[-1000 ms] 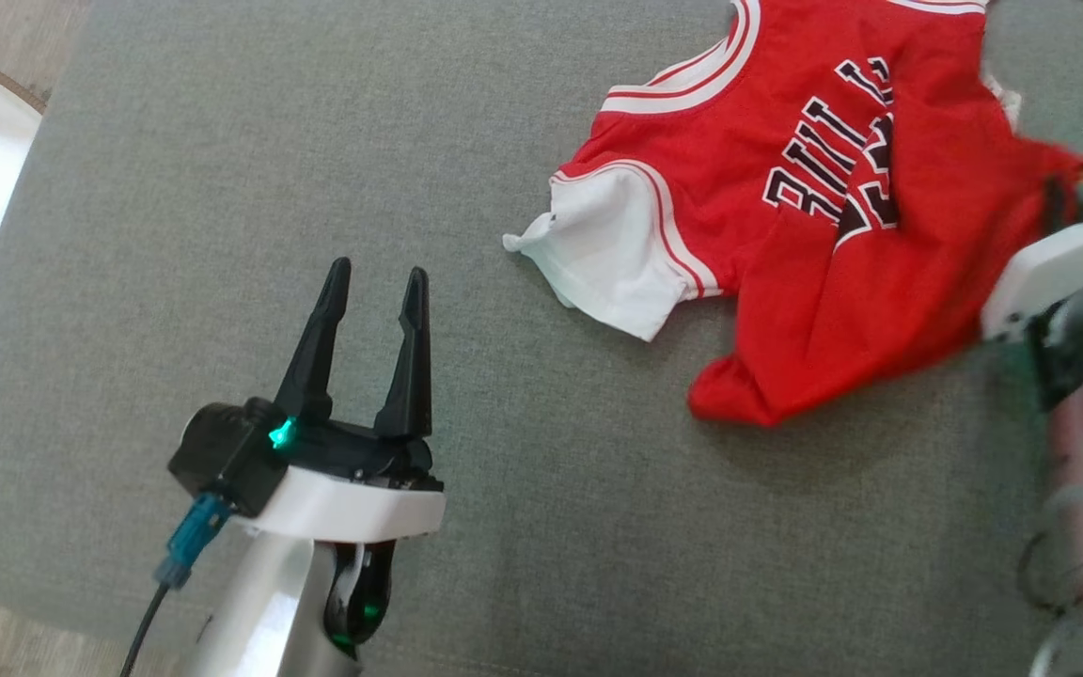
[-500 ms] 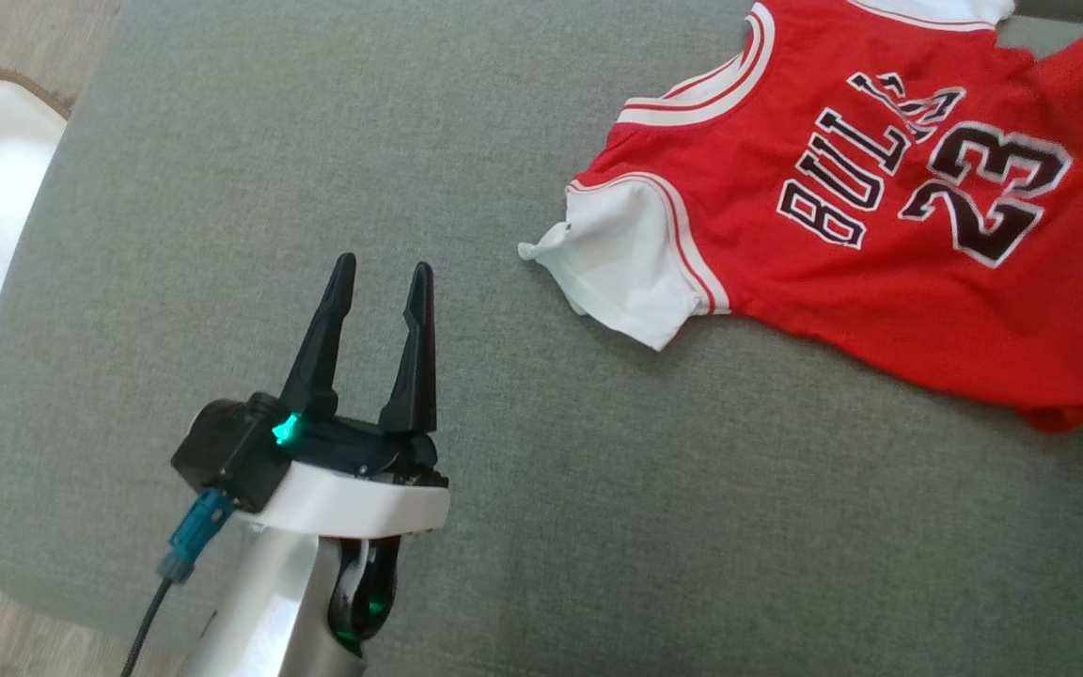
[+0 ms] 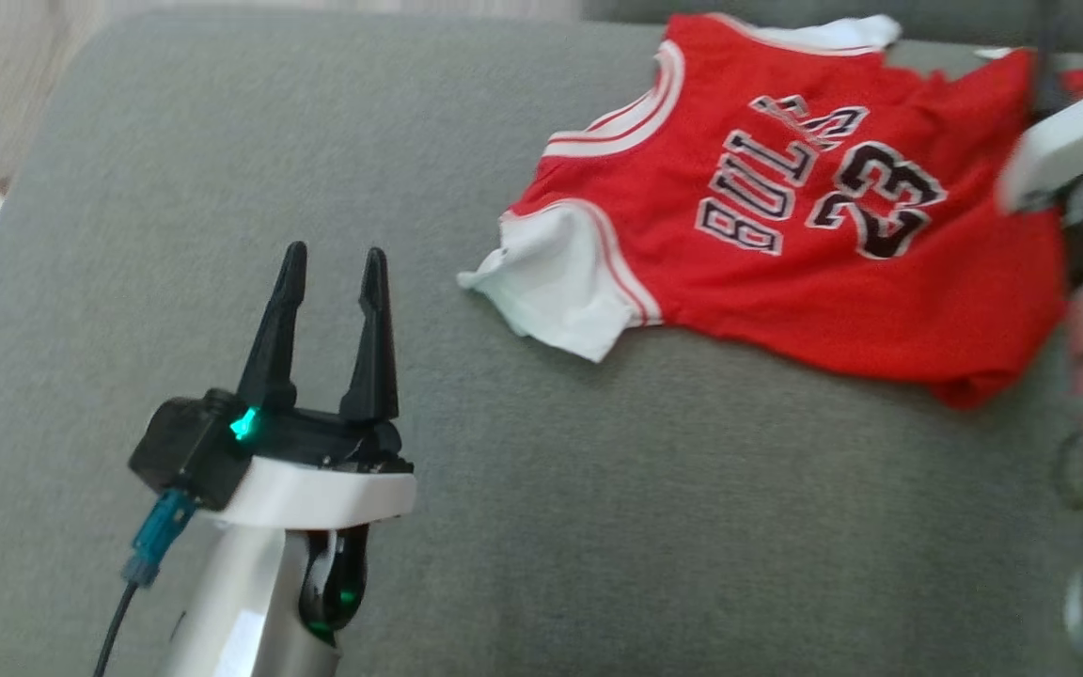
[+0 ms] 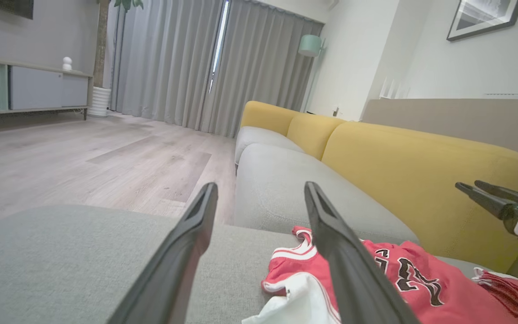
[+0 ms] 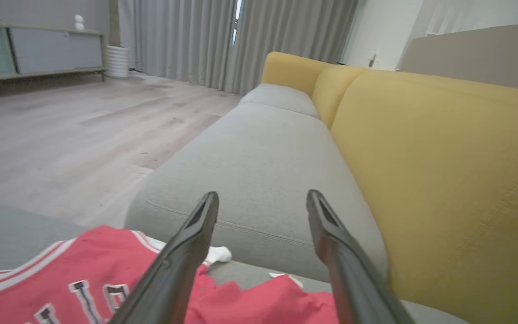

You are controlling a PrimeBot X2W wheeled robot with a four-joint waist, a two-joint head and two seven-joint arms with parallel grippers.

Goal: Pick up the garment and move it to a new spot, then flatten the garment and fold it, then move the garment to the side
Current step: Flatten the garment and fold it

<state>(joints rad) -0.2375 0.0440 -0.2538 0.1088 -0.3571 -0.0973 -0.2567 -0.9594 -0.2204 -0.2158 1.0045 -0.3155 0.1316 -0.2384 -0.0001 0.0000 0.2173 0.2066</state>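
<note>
The red Bulls jersey (image 3: 786,235) lies print-up on the grey cushion (image 3: 598,527), ahead and to the right of the left gripper (image 3: 333,256), well apart from it. This gripper has its fingers spread and holds nothing. The right gripper (image 5: 262,198) is spread and empty too, and it hangs over the hem end of the jersey. The step in hand seems to be the flattening. The white sleeve (image 3: 556,291), nearest to the left gripper, is crumpled, and the hem corner (image 3: 969,385) is bunched. I would pinch these two places at their edges, then pull them apart slowly and low, so the cloth slides without lifting
</note>
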